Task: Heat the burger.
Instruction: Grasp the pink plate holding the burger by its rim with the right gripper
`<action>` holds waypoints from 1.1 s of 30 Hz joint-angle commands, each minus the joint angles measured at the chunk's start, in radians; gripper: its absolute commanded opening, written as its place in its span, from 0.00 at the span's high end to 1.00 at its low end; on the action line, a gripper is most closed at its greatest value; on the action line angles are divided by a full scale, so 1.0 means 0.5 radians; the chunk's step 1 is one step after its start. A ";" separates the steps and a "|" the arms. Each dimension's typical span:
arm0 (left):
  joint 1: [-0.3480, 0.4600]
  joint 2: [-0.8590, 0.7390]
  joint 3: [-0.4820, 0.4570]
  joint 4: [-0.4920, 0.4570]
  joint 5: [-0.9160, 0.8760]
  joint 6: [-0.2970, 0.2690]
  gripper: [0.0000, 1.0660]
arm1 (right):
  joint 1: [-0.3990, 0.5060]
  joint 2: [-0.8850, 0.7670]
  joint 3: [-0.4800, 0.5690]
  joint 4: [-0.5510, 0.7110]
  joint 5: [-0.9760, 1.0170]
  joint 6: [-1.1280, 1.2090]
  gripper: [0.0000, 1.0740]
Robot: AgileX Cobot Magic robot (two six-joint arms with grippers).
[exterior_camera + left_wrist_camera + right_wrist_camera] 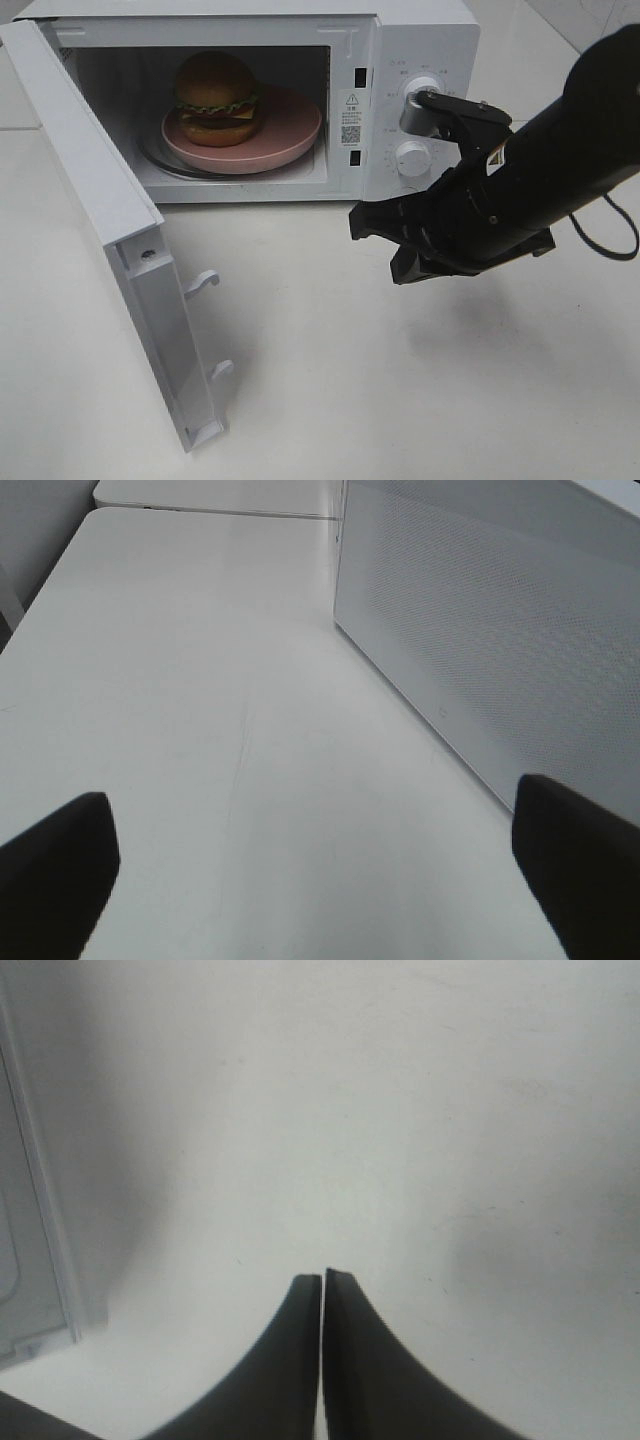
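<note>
Hovering over the white tabletop (pixel 400 400), the right black gripper (pixel 362 222) has its two fingers pressed together on nothing. The left black gripper (pixel 318 875) stands spread wide, empty, beside one white box-shaped microwave oven (pixel 420 40). Its hinged door (pixel 110 230) hangs open; inside, one small round burger (pixel 218 92) with a golden-brown bun sits on one round pink plate (pixel 295 135). Two white knobs (pixel 412 157) face front.

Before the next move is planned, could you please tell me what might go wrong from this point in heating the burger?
1. The white microwave door stands wide open, latch hooks exposed; a glancing push may leave it unlatched, with the golden-brown bun burger on its round pink plate unheated.
2. The right arm's shut black fingers hang before the panel's white round knobs; a stray move could turn one early.
</note>
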 commanded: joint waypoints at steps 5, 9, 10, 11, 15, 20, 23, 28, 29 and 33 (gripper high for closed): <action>0.006 -0.036 0.008 0.002 -0.028 -0.010 0.06 | -0.006 -0.020 -0.242 -0.224 0.534 -0.476 0.94; 0.006 -0.036 0.008 0.002 -0.028 -0.010 0.06 | -0.006 -0.020 -0.310 -0.270 0.654 -0.784 0.94; 0.006 -0.036 0.008 0.002 -0.028 -0.010 0.06 | -0.006 -0.020 -0.348 -0.288 0.726 -1.042 0.94; 0.006 -0.036 0.008 0.002 -0.028 -0.010 0.06 | -0.006 -0.020 -0.348 -0.288 0.726 -1.042 0.94; 0.006 -0.036 0.008 0.002 -0.028 -0.010 0.06 | -0.006 -0.020 -0.412 -0.316 0.856 -1.708 0.94; 0.006 -0.036 0.008 0.002 -0.028 -0.010 0.06 | -0.006 -0.020 -0.416 -0.314 0.898 -2.378 0.92; 0.006 -0.036 0.008 0.002 -0.028 -0.010 0.06 | -0.004 -0.020 -0.416 -0.314 0.894 -2.698 0.91; 0.006 -0.036 0.008 0.002 -0.028 -0.010 0.06 | -0.004 -0.020 -0.416 -0.316 0.864 -3.048 0.88; 0.006 -0.036 0.008 0.002 -0.028 -0.010 0.06 | -0.004 -0.020 -0.416 -0.322 0.848 -3.086 0.86; 0.006 -0.036 0.008 0.002 -0.028 -0.010 0.06 | 0.018 -0.020 -0.416 -0.402 0.798 -3.094 0.79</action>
